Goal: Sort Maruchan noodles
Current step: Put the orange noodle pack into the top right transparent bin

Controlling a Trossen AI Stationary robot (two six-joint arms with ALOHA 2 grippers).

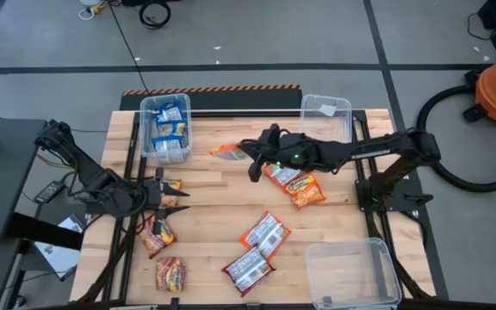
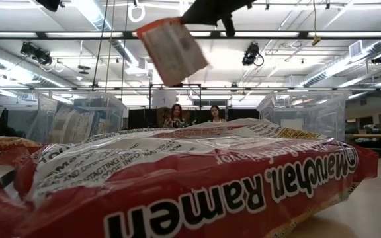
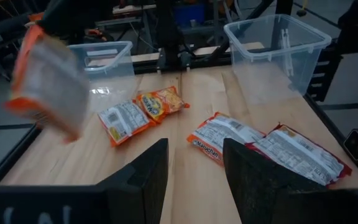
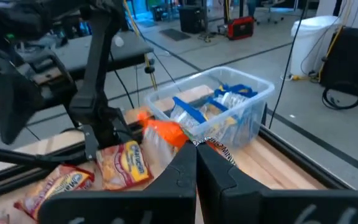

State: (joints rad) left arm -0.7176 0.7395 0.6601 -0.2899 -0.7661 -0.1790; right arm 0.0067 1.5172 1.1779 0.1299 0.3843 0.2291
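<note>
- High view: the right claw [image 1: 250, 157] is pinching an orange plastic ramen packet [image 1: 227, 150] above the wooden table [image 1: 222, 207], just right of the far-left clear plastic bin [image 1: 165, 127] holding blue packets. The carry step is in hand; next it needs the right bin chosen. Three bins; seven packets lie loose.
- Low view: the packet hangs aloft.
- Left wrist view: the left claw [image 3: 194, 163] is spread, empty, near-left.
- Right wrist view: fingers are pressed together on the packet's edge.

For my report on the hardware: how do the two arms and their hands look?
Both arms are dark, almost black, built of slim jointed links. The right arm shows small green lights near its wrist. The left hand has two broad, flat, dark fingers; the right hand has the same.
</note>
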